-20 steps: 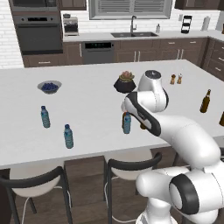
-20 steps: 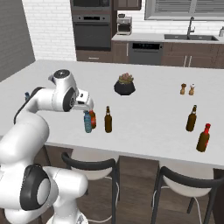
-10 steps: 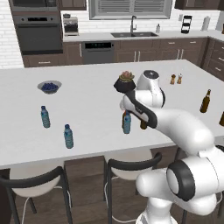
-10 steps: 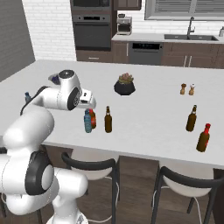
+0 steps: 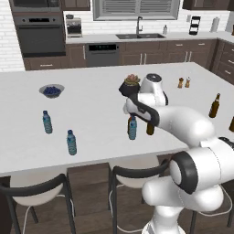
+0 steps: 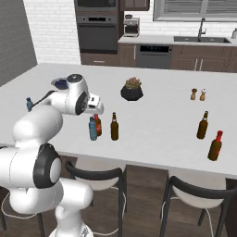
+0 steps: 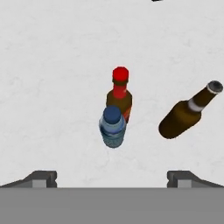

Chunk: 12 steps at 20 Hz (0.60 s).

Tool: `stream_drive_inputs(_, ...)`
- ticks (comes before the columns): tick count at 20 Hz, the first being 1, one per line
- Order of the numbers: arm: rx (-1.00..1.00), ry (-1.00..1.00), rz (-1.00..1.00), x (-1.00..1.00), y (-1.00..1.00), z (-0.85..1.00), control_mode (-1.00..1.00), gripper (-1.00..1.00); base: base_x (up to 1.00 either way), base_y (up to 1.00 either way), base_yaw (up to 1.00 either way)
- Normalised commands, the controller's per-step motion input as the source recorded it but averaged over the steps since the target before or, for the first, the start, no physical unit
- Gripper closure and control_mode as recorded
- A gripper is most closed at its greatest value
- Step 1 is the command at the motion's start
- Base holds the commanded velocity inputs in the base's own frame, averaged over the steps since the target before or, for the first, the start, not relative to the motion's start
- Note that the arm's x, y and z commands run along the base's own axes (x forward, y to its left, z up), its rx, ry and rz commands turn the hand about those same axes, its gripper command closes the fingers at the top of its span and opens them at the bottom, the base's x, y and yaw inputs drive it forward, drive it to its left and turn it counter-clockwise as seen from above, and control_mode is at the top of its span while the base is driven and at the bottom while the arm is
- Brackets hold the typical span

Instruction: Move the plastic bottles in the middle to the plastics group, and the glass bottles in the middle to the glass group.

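Gripper [image 7: 112, 177] jaws spread wide, empty, above middle cluster. Below: small bluish water bottle [image 7: 113, 127], blue cap, upright on white counter [image 7: 52, 65]; touching behind it, red-topped brown bottle [image 7: 120, 92]; olive-amber long-necked bottle [image 7: 187, 111] just beside.

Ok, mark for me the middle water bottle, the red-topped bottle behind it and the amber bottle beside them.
water bottle [image 7: 113, 119]: hand view, on its blue cap.
red-topped bottle [image 7: 120, 75]: hand view, on its red top.
amber bottle [image 6: 114, 130]: right base view, on its dark body.
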Motion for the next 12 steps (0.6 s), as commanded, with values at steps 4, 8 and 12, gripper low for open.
stream_drive_inputs(4,0.00,0.00,0.00,0.08,0.01,-0.23,-1.00,-1.00,0.00,0.00,0.00)
stream_drive_inputs(8,-0.02,0.05,0.00,0.00,0.09,-0.28,-1.00,-1.00,0.00,0.00,0.00)
stream_drive_inputs(12,-0.01,0.02,0.00,0.00,0.03,-0.29,-1.00,-1.00,0.00,0.00,0.00)
